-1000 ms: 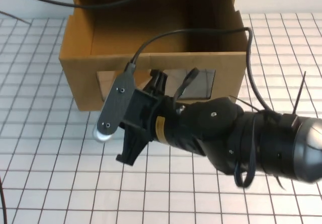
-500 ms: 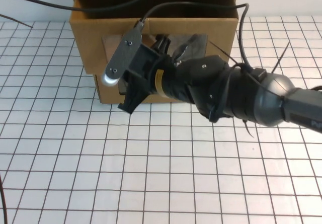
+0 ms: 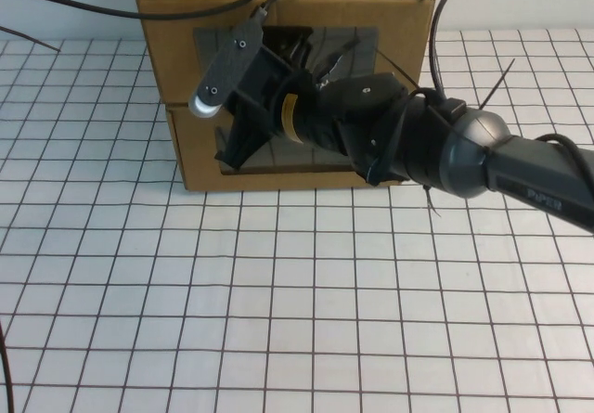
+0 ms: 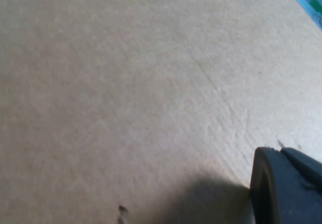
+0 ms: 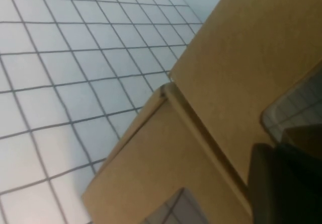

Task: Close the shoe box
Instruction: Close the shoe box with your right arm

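The shoe box (image 3: 172,60) is the upper brown cardboard drawer box at the back of the table. Its windowed front panel sits flush with the box's shell. Its white pull is hidden behind the arm. My right gripper (image 3: 311,49) is pressed against this front panel, over the window. In the right wrist view the gripper (image 5: 287,183) lies close against the cardboard front (image 5: 236,58). My left gripper (image 4: 284,189) shows only in the left wrist view, right over a plain cardboard surface (image 4: 126,83); it does not show in the high view.
A like cardboard box (image 3: 200,174) with its own window sits under the shoe box. The white gridded table (image 3: 278,292) stretches in front of both. Black cables (image 3: 93,6) run across the box top at the back.
The drawer has slid from pulled out to fully in, its front now flush. My right gripper has moved toward the back of the table with it.
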Available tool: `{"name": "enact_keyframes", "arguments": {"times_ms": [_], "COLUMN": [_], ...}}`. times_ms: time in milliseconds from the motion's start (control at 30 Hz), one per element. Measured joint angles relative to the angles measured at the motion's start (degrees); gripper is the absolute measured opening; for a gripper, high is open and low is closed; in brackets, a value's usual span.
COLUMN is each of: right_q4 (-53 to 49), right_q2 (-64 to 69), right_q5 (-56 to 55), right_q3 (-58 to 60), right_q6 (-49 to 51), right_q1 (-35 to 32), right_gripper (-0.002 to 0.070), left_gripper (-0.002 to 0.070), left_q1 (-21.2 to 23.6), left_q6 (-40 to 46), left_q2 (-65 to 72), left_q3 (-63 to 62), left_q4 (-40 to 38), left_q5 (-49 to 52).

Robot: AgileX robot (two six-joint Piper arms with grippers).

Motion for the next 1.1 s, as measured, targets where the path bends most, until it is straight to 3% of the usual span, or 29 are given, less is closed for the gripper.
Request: {"name": "enact_keyframes", "arguments": {"times_ms": [633,1100], "right_q4": [-0.11,-0.31], "right_q2": [0.58,-8.02], "right_q5": [-0.24,4.77], "right_q3": [-3.09,5.76], "right_q6": [1.75,-1.59], "right_q1": [0.19,3.94], "right_gripper": [-0.0013,-0.0013], "left_gripper": [-0.0005,-0.0005], "left_q1": [0.00,0.00], "left_q6": [0.00,0.00], "left_q2": [0.00,0.02], "left_q3": [0.00,0.00], "left_q4": [0.00,-0.13], "left_q5": [-0.34,-0.23]}}
